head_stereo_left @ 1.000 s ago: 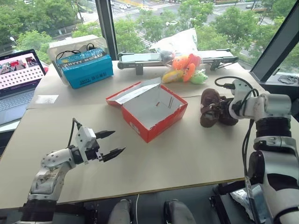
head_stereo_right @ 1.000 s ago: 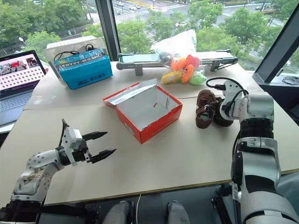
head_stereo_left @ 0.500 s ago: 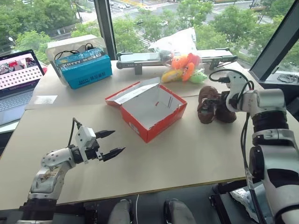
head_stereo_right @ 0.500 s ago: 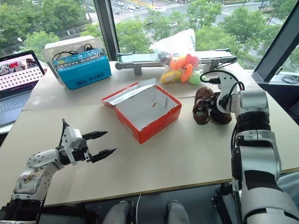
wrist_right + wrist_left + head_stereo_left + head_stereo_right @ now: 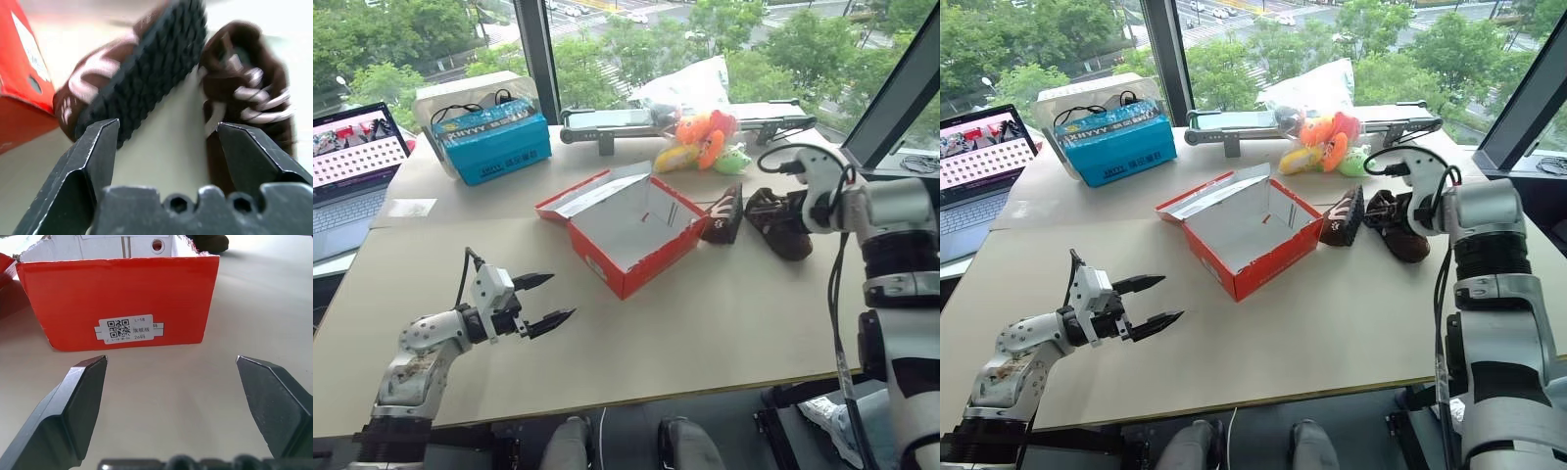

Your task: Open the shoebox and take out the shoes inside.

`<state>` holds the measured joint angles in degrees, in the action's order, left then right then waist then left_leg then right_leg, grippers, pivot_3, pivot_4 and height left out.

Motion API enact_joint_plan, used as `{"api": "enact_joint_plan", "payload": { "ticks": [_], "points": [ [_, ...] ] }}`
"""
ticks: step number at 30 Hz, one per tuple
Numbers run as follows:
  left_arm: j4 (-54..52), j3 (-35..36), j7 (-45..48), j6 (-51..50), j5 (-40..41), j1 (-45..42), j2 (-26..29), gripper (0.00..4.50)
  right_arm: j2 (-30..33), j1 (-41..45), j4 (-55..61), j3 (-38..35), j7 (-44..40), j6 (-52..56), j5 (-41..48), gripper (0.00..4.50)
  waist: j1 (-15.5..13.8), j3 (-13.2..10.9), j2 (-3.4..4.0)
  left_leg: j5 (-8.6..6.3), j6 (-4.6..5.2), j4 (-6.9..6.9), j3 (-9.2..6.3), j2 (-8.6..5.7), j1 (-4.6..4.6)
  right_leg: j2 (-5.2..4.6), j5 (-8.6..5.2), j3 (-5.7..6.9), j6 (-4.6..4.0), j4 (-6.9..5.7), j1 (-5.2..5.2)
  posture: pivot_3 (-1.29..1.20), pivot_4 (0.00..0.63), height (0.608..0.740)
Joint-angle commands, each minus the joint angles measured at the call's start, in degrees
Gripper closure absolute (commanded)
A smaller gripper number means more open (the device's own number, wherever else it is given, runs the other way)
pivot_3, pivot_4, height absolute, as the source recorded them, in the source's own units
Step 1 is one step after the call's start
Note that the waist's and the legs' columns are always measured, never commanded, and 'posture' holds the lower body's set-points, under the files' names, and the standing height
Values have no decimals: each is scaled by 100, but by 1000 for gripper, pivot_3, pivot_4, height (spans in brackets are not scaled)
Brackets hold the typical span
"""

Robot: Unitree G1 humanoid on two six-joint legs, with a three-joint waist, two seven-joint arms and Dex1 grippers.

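The red shoebox (image 5: 631,257) stands open mid-table with its pale inside bare and its lid (image 5: 579,196) folded back to the left. The two dark brown shoes lie on the table to its right. One shoe (image 5: 722,213) is tipped on its side against the box's corner, its sole turned toward my right gripper. The other shoe (image 5: 783,225) sits upright just beyond it. My right gripper (image 5: 166,129) hovers open above the pair, holding nothing. Over the near left of the table my left gripper (image 5: 561,297) hangs open and empty, pointing at the box's labelled end (image 5: 129,328).
A blue box (image 5: 494,142) and a laptop (image 5: 352,157) are at the back left. Orange, yellow and green plush toys (image 5: 705,142), a long grey device (image 5: 607,120) and a plastic bag (image 5: 690,86) line the window edge.
My right gripper has opened, let go of the shoes and risen. The shoes have parted: one has tipped onto its side beside the box. The left arm is still.
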<state>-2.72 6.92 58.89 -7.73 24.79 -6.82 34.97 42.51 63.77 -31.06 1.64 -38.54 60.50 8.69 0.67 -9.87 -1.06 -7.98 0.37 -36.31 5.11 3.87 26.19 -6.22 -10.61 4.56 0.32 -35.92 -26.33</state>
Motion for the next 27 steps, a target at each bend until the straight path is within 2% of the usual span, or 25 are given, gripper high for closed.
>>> {"api": "enact_joint_plan", "payload": {
  "ticks": [1,5,8,11,16,23,27],
  "points": [
    [-100,116,-27,94,10,-30,66,0,241,-385,1389,-471,-211,491,473,647,-7,0,0,0,0,2,0,0,0,0,0,0,0,1,0,0,150,740],
    [-79,135,-27,102,7,-25,76,0,337,-1221,2962,-1125,-371,1020,1134,647,-36,0,0,0,0,1,-3,1,-1,1,-1,1,0,2,2,0,150,740],
    [1,109,-14,127,-23,-84,63,0,244,-1625,3469,-1330,-190,1468,1368,647,-53,0,0,0,0,-3,-2,0,-1,1,0,0,1,0,3,0,150,740],
    [54,77,18,146,-37,-137,52,0,107,-1713,3328,-1087,199,1400,1175,647,-46,1,0,-3,-4,-13,-2,2,-5,1,-12,0,-20,0,7,0,150,740],
    [107,97,6,208,-59,-164,35,0,94,-1984,2958,-643,830,560,544,647,-56,1,-1,-4,-6,-13,-1,1,-4,0,-16,0,-27,2,7,0,150,740],
    [64,149,-27,222,-49,-87,61,0,-174,-2540,3384,-1074,1008,479,751,647,-115,1,-1,21,40,-9,0,-2,3,1,3,-1,6,6,5,0,150,740],
    [111,128,-27,251,-76,-107,50,0,-319,-2222,2777,-906,1223,158,503,647,-100,1,-1,15,29,-14,0,1,-2,1,-9,-1,-15,5,8,0,150,740]
  ]
}}
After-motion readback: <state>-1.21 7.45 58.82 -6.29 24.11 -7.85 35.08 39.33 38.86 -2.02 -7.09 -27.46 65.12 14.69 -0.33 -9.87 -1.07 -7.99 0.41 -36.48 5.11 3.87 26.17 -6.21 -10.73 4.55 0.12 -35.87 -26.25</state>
